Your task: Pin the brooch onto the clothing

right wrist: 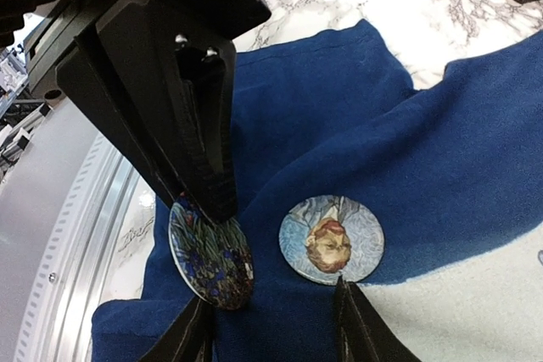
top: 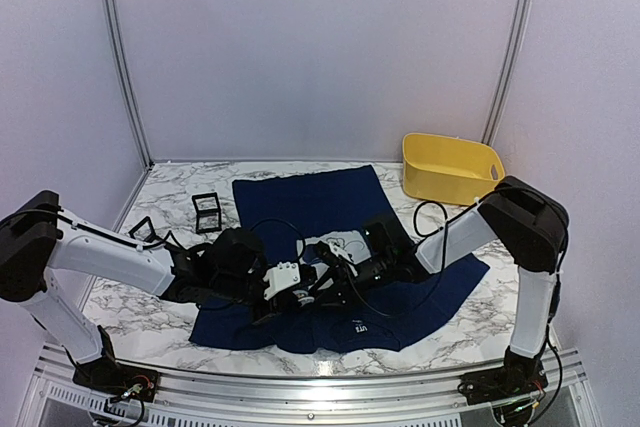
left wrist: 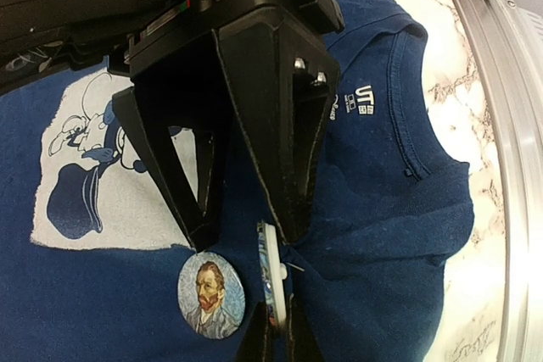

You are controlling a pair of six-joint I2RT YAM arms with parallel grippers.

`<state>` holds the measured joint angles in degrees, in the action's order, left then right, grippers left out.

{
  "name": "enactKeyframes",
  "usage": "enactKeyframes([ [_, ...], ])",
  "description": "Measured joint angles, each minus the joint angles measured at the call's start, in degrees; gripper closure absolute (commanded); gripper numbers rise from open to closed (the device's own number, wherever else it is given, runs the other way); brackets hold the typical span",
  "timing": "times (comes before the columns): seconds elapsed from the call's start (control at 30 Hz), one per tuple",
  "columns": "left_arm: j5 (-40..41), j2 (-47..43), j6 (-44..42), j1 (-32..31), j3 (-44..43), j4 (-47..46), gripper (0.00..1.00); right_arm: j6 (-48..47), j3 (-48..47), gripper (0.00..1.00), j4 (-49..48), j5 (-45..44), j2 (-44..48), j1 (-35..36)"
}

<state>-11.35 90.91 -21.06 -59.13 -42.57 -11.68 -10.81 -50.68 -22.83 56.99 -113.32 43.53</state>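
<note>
Left pincer [left wrist: 271,332] clamped on a round flower-painted brooch [right wrist: 210,264], held on edge over the navy T-shirt [left wrist: 382,209]. Right pincer [right wrist: 271,298] part open, empty. Only the wrist views show a glossy portrait brooch [left wrist: 210,294] flat on the cloth beside the grey print [left wrist: 136,209]. The shirt lies on a marble worktop [top: 150,319] between pale walls.

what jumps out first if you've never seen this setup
Over the navy T-shirt in the middle of the scene, the left claw is shut on a flower-painted brooch held on edge against the fabric, with the open right claw facing it tip to tip. A portrait brooch lies flat on the shirt right beside them. A bright yellow bin sits at the back right.
</note>
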Motion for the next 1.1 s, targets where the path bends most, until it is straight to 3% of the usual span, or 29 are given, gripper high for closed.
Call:
enactKeyframes([
  [0.23,-0.35,0.00,0.00,0.22,0.00,0.00,1.00,-3.15,-0.74,0.56,1.33,-0.76,0.00,2.05],
  [0.57,-0.42,0.00,0.02,0.22,0.00,0.02,1.00,-1.22,-0.85,0.82,-0.55,-0.83,0.00,3.23],
  [0.87,-0.33,0.00,0.09,0.46,0.00,0.00,1.00,0.26,-0.83,0.87,-1.55,-1.38,-0.02,3.23],
  [1.1,0.31,-0.24,0.81,1.25,-0.02,-0.04,1.00,7.50,-0.70,0.92,-5.55,-2.73,-0.57,2.78],
])
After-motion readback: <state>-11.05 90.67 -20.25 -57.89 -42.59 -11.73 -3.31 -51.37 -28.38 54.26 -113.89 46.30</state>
